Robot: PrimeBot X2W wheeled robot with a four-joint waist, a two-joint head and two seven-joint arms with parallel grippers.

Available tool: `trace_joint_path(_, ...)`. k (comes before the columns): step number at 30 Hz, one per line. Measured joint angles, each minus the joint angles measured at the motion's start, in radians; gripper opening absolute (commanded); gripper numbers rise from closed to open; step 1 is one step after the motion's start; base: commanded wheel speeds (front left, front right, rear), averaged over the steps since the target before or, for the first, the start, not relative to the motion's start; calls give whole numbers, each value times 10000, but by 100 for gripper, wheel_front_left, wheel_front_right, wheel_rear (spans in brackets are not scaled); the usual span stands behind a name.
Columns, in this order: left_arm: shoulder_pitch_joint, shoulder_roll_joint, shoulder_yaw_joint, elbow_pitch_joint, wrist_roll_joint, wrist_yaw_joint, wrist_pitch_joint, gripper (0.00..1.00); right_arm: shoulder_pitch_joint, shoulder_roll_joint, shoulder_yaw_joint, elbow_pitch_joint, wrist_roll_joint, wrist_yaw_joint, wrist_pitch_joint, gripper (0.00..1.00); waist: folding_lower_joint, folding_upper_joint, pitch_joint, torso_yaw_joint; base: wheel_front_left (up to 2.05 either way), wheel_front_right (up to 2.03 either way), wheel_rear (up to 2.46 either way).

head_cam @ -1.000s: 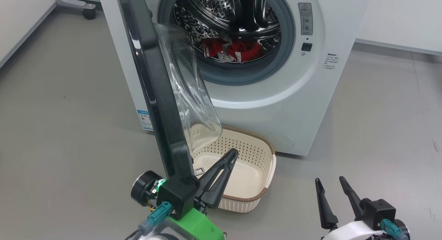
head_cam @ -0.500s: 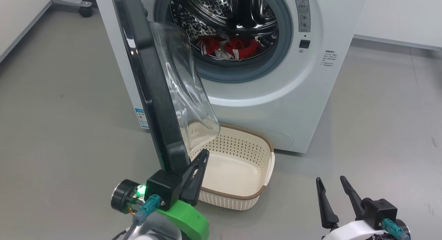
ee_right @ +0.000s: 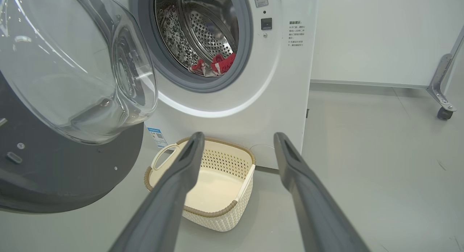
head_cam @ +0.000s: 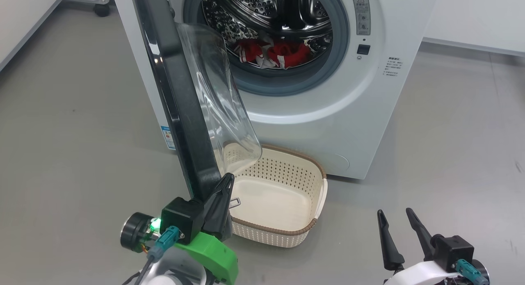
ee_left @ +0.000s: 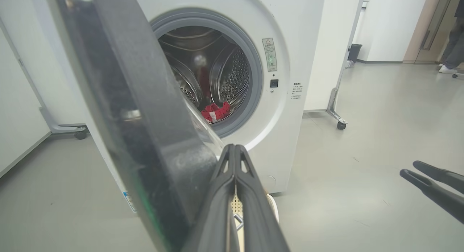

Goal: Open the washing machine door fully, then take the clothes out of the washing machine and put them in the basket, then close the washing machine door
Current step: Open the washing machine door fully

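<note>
Right at the tips of my left hand (head_cam: 224, 181) stands the lower edge of the washing machine door (head_cam: 180, 112). It is swung open and seen nearly edge-on from my head. The fingers of that hand are pressed together with nothing between them. They lie just beside the black rim, but I cannot tell whether they touch it. My right hand (head_cam: 393, 212) is low and well off to the right above the bare floor (head_cam: 61, 133), with its fingers spread apart and empty.

The basket (head_cam: 287, 235) sits on the floor against the front of the washing machine (head_cam: 328, 112), between my two hands and partly under the door's glass bowl (head_cam: 217, 96). It has nothing in it. The clothes (head_cam: 283, 55), red with pale trim, lie in a heap at the bottom of the drum (head_cam: 266, 6), well beyond both hands.

From the right wrist I see the door's inner face with the bowl bulging toward the opening. I also see the basket's near handle (ee_right: 165, 156) and a blue label (ee_right: 156, 136) low on the machine. From the left wrist my own closed fingers cover most of the basket. My right hand's fingers show at that view's right edge, and a person's legs (ee_left: 451, 45) stand far back in a doorway.
</note>
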State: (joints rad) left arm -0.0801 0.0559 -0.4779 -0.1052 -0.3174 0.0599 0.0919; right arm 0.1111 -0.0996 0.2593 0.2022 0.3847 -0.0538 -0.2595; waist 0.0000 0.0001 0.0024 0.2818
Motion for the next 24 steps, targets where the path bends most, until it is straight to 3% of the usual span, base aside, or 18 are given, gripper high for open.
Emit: trace_joint_path(24, 491, -33, 646, -84, -4, 328, -146, 0, 0, 33, -368, -25, -17, 13, 0, 100, 0, 0, 239, 525, 0, 0, 0)
